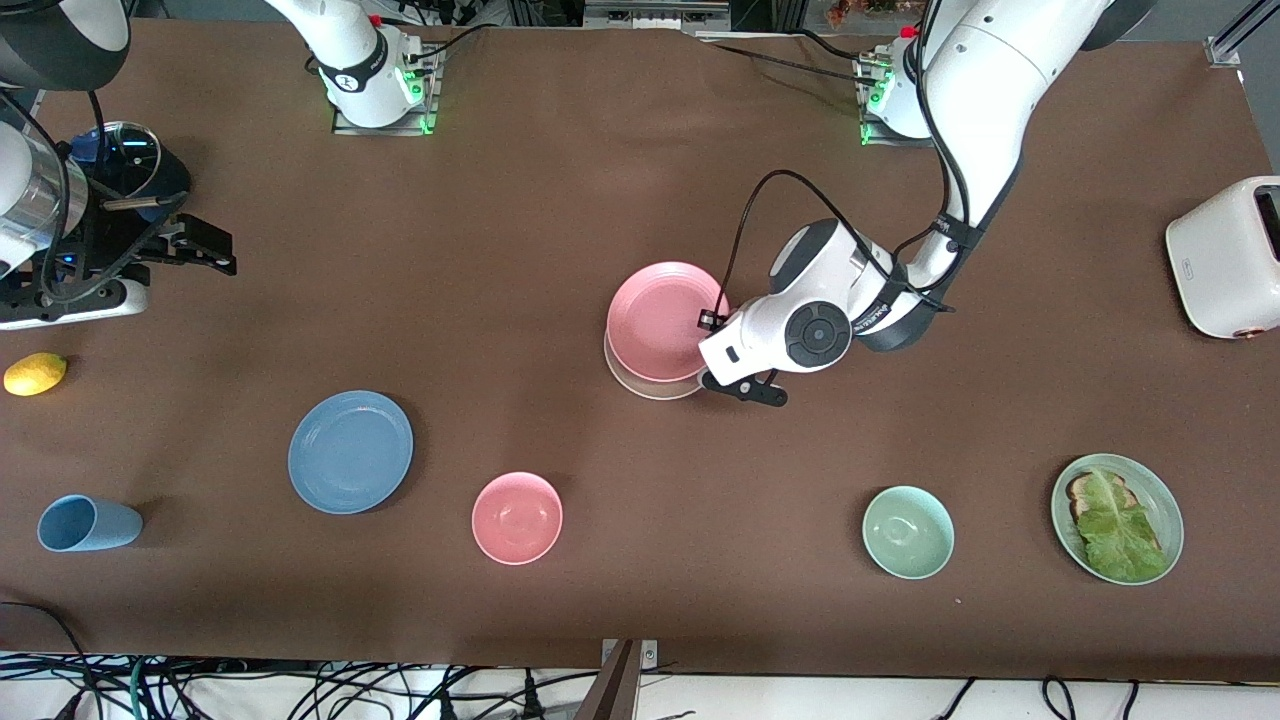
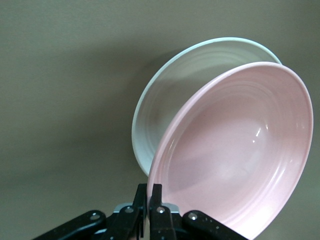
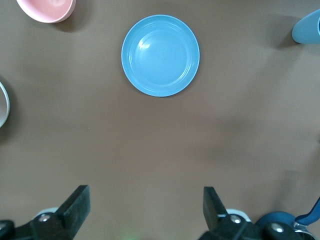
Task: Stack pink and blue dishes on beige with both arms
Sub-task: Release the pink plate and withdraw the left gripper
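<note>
My left gripper (image 1: 704, 352) is shut on the rim of the pink plate (image 1: 655, 318), which hangs tilted over the beige plate (image 1: 650, 390) in the middle of the table. In the left wrist view the fingers (image 2: 154, 192) pinch the pink plate's (image 2: 235, 150) edge, and the beige plate (image 2: 170, 100) shows partly under it. The blue plate (image 1: 350, 452) lies flat, nearer the front camera, toward the right arm's end. My right gripper (image 1: 212, 250) hangs open and holds nothing at the right arm's end; its wrist view shows the gripper (image 3: 145, 205) over bare table, short of the blue plate (image 3: 160, 55).
A pink bowl (image 1: 516, 518), a blue cup (image 1: 88, 523) on its side and a lemon (image 1: 35, 374) lie near the blue plate. A green bowl (image 1: 908, 532), a green plate (image 1: 1172, 520) with lettuce and a white toaster (image 1: 1225, 260) sit toward the left arm's end.
</note>
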Controlling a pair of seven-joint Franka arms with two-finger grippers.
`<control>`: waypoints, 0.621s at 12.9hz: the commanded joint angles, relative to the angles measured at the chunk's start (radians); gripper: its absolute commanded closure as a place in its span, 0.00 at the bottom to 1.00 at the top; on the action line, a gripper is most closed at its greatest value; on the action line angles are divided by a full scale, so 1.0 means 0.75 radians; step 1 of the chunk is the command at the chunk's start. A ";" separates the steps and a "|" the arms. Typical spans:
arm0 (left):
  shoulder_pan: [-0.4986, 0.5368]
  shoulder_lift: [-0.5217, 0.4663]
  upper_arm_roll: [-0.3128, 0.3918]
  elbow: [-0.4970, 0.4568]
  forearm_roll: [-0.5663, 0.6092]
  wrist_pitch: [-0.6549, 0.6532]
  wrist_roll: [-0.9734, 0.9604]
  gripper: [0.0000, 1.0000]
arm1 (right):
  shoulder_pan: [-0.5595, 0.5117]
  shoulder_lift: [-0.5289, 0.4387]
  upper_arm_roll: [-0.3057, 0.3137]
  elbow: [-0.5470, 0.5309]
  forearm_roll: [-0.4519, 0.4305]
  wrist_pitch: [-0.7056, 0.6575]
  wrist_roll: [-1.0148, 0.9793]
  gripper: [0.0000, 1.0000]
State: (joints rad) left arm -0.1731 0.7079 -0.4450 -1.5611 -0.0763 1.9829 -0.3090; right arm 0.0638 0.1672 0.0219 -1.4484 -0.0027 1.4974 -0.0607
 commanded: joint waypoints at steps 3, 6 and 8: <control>-0.025 0.040 0.015 0.050 -0.009 0.038 -0.024 0.95 | -0.009 0.000 0.006 -0.004 0.014 0.012 -0.023 0.00; -0.013 0.040 0.019 0.051 -0.011 0.038 -0.016 0.66 | -0.009 -0.004 0.006 -0.004 0.014 0.032 -0.019 0.00; -0.015 0.038 0.043 0.051 -0.011 0.040 -0.026 0.07 | -0.011 0.000 0.004 -0.004 0.014 0.059 -0.023 0.00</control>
State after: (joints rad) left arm -0.1789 0.7282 -0.4307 -1.5480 -0.0763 2.0193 -0.3177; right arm 0.0638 0.1724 0.0222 -1.4499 -0.0027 1.5241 -0.0607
